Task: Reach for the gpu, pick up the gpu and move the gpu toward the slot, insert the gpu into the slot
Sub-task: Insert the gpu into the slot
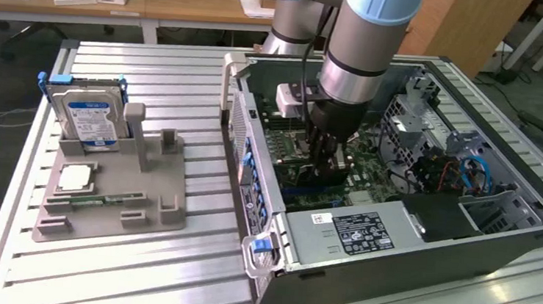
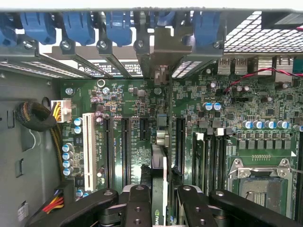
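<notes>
Robot arm lowers graphics card into open computer case

The gripper (image 2: pixel 159 208), clenched on the graphics card (image 2: pixel 159 175), holds it edge-on just above the green motherboard (image 2: pixel 137 99); its silver bracket (image 2: pixel 163 47) meets the rear wall, the slot (image 2: pixel 180 142) just beside it.

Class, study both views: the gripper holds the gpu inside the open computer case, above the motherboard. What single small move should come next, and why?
Probably a slow, straight push down. In the wrist view the gripper is shut on the gpu, which stands on edge over the motherboard, its bracket end toward the case's rear wall. Whether it is fully seated in the slot cannot be told, so press gently.
</notes>
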Robot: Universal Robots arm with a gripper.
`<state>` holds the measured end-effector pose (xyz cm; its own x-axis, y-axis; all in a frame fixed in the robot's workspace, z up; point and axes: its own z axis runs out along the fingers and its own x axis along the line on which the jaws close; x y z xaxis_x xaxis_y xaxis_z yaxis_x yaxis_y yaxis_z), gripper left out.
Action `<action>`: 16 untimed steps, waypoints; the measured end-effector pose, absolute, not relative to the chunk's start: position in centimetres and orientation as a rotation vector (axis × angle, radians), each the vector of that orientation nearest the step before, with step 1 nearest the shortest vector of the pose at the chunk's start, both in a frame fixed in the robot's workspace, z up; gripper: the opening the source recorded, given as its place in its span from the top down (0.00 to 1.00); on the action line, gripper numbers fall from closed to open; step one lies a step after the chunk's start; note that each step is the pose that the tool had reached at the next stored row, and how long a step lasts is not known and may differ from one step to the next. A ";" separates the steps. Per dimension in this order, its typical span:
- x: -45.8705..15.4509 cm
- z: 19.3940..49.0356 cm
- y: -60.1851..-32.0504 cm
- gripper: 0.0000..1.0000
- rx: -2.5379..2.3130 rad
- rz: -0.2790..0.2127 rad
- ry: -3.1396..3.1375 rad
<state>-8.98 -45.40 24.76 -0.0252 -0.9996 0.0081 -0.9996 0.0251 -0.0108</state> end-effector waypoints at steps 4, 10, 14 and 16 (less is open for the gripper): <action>-9.0 24.5 -45.4 0.74 -2.192 -0.021 2.248; -9.0 24.4 -45.4 0.74 -2.192 -0.021 2.248; -9.0 24.4 -45.4 0.74 -2.192 -0.021 2.248; -9.0 24.4 -45.4 0.74 -2.192 -0.021 2.248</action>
<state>-8.99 -45.39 24.39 -0.0252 -0.9996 0.0081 -0.9996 0.0252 -0.0107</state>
